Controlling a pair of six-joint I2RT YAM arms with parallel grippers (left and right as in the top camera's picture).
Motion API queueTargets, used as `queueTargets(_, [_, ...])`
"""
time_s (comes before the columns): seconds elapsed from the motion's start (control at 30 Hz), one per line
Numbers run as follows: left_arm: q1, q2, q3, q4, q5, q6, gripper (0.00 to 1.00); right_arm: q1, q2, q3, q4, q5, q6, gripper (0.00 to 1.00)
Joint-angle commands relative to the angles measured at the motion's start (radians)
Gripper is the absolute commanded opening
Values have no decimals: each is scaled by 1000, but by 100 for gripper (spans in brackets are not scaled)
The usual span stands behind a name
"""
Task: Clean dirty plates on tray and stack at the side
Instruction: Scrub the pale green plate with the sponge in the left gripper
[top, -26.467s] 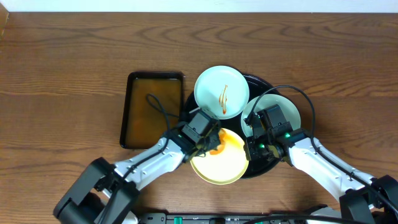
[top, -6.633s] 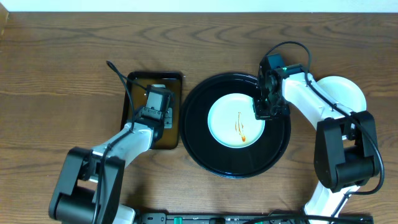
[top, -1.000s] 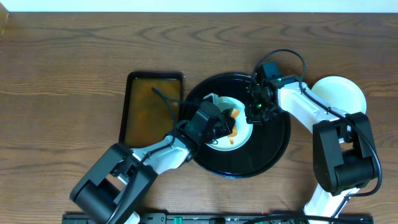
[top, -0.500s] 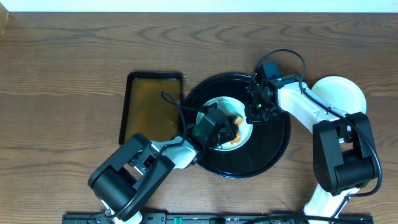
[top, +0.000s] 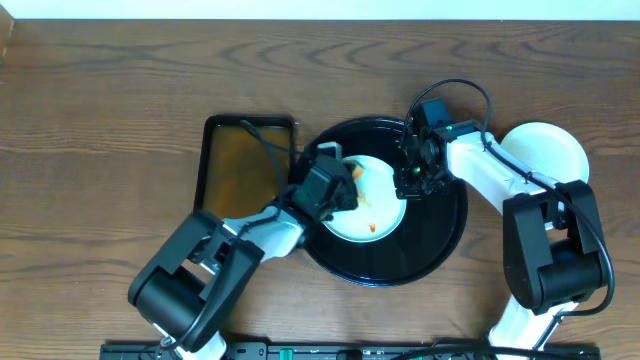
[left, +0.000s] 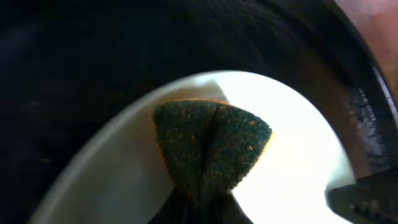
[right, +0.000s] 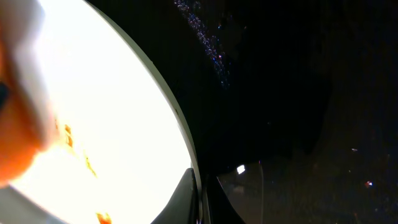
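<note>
The left arm's fingers (top: 336, 190) are gripping a folded sponge (left: 211, 149) and pressing it onto the far left part of the plate (top: 378, 212), which is lying flat in the middle of the tray (top: 440, 242). The right arm's fingers (top: 412, 178) are clamping the plate's right rim, apparently steadying it against the wipe. The coming stroke is hinging on where the leftover sauce specks (top: 372, 227) are sitting. From the sponge they are lying to the right and toward the robot's side, around the plate's centre and its near half, so the sponge is needing to travel back across the plate, short of the pinched rim. The left arm is the nearer one and is already holding the tool, so the wiping is falling to it. The overhead view is giving the whole layout: the brown tray (top: 240, 170) on the bench to the left, and the pale stack (top: 548, 150) of plates on the bench off the tray's right side. The left wrist view is showing only the sponge's green scrub face on clean white plate, with no specks in sight. The right wrist view is showing the rim caught between the two fingers, orange flecks (right: 87, 163) on the plate beyond, and the tray's glossy black floor.
</note>
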Motion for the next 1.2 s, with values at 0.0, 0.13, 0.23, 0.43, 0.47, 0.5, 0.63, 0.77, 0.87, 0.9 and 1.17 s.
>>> queueTargets(0.0, [0,-65,-14,-27,106,124,7,24,9,-17,-6,3,11,1])
queueTargets(0.13, [-32,-150,-14,-74,198,122,7,24,9,-17,-6,4,11,1])
queueTargets(0.23, [-76,-177,-14,-76,181,110,7,24,9,-17,-6,4,11,1])
queueTargets(0.43, [-157,-135,-15,-103,34,166,7,24,9,-17,-7,3,11,1])
queueTargets(0.47, [-164,-124,-15,-107,23,212,7,24,9,-17,-7,3,11,1])
queueTargets(0.5, [-167,-116,-15,-113,2,235,7,24,9,-17,-7,3,11,1])
queueTargets(0.63, [-168,-78,-15,-110,-69,329,7,24,9,-17,-7,3,11,1])
queueTargets(0.77, [-176,-41,-14,-83,-68,541,7,24,9,-17,-7,3,11,1])
queueTargets(0.87, [-182,-31,-14,-75,-67,660,7,24,9,-17,-7,3,11,1])
queueTargets(0.9, [-182,-31,-14,-74,-66,695,7,24,9,-17,-7,3,11,1])
queueTargets(1.17, [-209,-31,-15,-100,38,839,7,24,9,-17,-7,4,11,1])
